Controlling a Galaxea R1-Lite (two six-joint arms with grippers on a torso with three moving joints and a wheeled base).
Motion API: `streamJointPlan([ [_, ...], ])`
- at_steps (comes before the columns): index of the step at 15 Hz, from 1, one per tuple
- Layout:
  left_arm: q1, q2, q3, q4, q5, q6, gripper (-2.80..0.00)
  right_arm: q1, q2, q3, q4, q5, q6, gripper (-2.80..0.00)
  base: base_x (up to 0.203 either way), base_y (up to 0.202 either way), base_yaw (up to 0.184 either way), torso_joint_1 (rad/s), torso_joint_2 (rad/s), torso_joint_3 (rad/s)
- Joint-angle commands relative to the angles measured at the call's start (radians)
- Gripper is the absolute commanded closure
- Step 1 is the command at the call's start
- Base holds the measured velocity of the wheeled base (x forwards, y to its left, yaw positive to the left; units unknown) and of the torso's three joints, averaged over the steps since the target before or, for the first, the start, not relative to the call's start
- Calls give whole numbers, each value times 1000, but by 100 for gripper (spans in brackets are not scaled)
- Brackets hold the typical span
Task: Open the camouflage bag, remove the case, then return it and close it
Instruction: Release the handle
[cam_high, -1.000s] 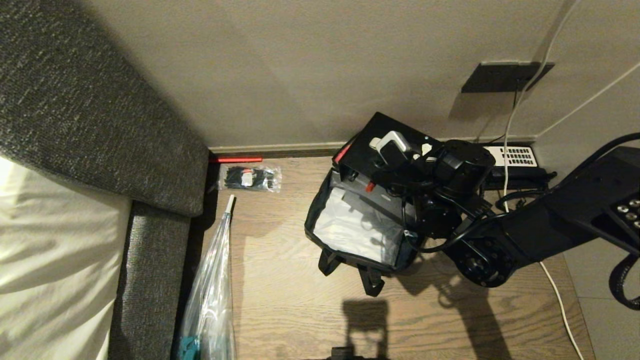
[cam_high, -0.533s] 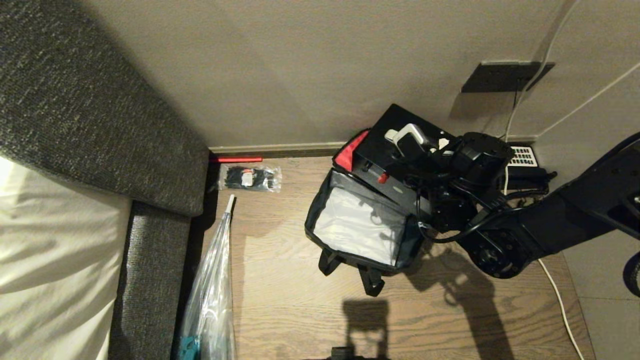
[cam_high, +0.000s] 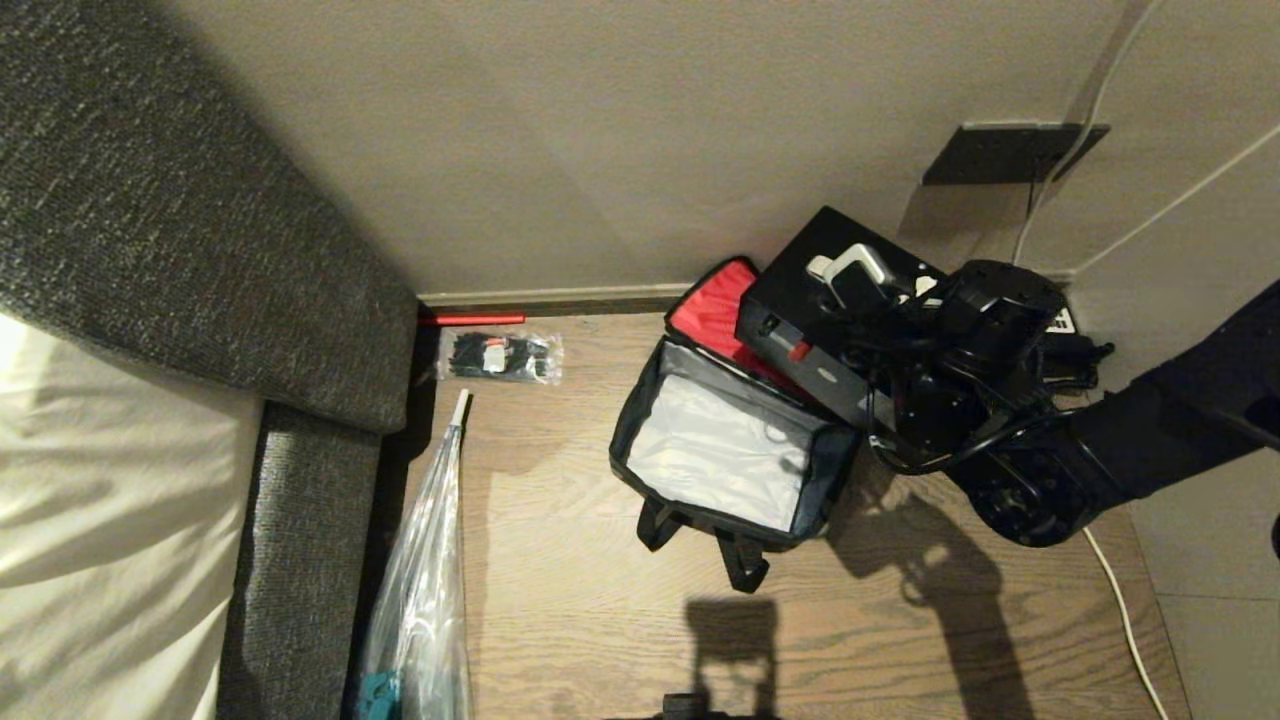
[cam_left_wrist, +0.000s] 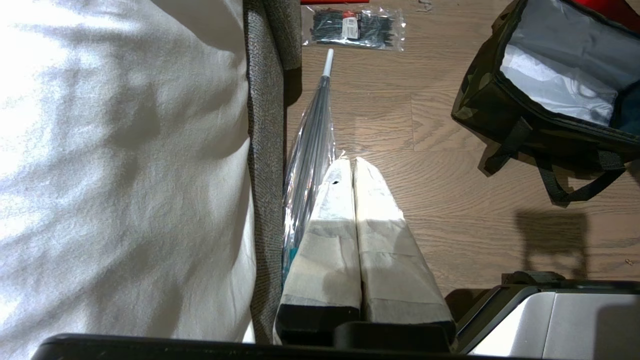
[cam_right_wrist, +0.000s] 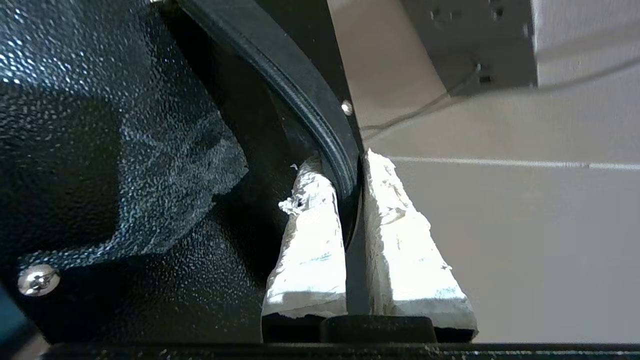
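The camouflage bag (cam_high: 735, 470) sits wide open on the wooden floor (cam_high: 600, 620), its silvery-grey lining facing up, its red-lined lid (cam_high: 712, 305) thrown back toward the wall (cam_high: 600, 140), and its black straps (cam_high: 745, 560) trailing from the side away from the wall. The case (cam_high: 800, 300) is out of the bag: it hangs tilted in the air just above the bag's lid-side rim, on the wall side, with a small red spot showing on the edge that faces the bag's opening. The right gripper (cam_right_wrist: 350, 185) holds it there, its two white-wrapped fingers (cam_right_wrist: 310, 240) pinched onto the black carrying handle of the case (the right wrist view shows one finger on each side of that handle, with the pebbled black surface of the case filling the left part of the frame). The right arm (cam_high: 1100, 450) reaches in beside the bag from the side opposite the sofa. The left gripper (cam_left_wrist: 354, 170) is well away from the bag, toward the sofa (cam_high: 200, 230), hanging over bare floor with its white-wrapped fingers pressed together on nothing. Between the bag and the sofa lie a clear plastic bag (cam_high: 425, 580) and, nearer the wall, a small clear packet of black cable ties (cam_high: 500, 356). A white cable (cam_high: 1110, 590) runs along the floor past the arm.
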Motion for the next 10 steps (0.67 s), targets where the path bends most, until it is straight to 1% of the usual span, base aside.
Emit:
streamJointPlan([
  [1, 0, 1, 0, 0, 0, 0, 0, -28, -8, 10, -8, -5, -4, 0, 0, 0, 0, 0, 0, 0],
  [7, 0, 1, 0, 0, 0, 0, 0, -120, 2, 26, -6, 1, 21, 0, 0, 0, 0, 0, -4, 2],
  [10, 0, 1, 0, 0, 0, 0, 0, -179, 17, -10, -5, 2, 20, 0, 0, 0, 0, 0, 0, 0],
])
